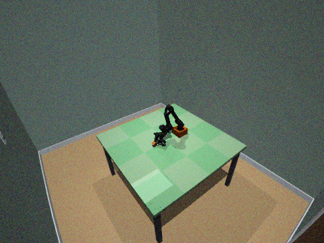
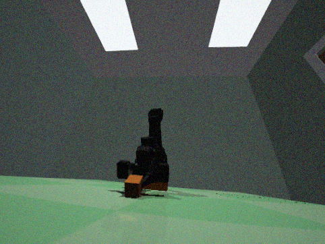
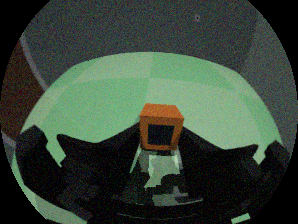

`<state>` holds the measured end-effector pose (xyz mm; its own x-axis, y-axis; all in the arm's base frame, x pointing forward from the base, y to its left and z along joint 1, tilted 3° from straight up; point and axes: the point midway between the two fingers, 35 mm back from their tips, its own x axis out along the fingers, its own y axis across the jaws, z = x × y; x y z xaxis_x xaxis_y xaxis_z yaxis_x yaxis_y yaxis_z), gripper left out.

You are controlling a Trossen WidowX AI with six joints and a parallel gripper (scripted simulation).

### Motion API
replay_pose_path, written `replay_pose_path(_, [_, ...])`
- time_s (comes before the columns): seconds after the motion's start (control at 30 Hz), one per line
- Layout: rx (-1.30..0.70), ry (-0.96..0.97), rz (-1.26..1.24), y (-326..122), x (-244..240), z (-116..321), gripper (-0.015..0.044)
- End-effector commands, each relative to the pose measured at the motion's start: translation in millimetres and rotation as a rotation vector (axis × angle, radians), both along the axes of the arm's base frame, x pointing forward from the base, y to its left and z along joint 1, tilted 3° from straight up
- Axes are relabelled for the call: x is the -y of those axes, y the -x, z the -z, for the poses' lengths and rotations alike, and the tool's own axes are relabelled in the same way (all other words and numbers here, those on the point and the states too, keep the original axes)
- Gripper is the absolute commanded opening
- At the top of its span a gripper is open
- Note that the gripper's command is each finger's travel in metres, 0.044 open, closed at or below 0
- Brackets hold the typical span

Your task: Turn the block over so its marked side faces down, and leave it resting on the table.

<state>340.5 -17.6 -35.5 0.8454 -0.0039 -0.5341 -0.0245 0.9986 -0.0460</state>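
The orange block (image 1: 154,143) (image 2: 133,186) (image 3: 161,111) is held at the fingertips, very low over the green table (image 1: 175,171) (image 2: 202,222) (image 3: 115,107). Whether it touches the table cannot be told. Its marked side, a dark square with an orange border, faces back toward the wrist camera. Its plain orange top and darker plain far side show in the exterior view. My gripper (image 1: 156,143) (image 3: 159,127) is shut on the block, one finger on each side, and leans far over, close to level. The block's underside is hidden.
The arm's orange base box (image 1: 180,131) (image 2: 156,186) stands on the table behind the gripper. The near table corner (image 1: 155,214) lies well away from the block. Walls stand around the table.
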Motion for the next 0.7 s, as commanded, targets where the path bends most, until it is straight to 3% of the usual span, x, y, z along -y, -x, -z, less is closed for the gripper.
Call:
replay_pose_path(0.0, [0.031, 0.001, -0.007, 0.5, -0.7, -4.4, 0.0000])
replay_pose_path(0.5, [0.041, 0.001, -0.008, 0.6, -0.8, -6.1, 0.0000])
replay_pose_path(0.67, [0.041, 0.001, -0.008, 0.6, -0.8, -6.1, 0.0131])
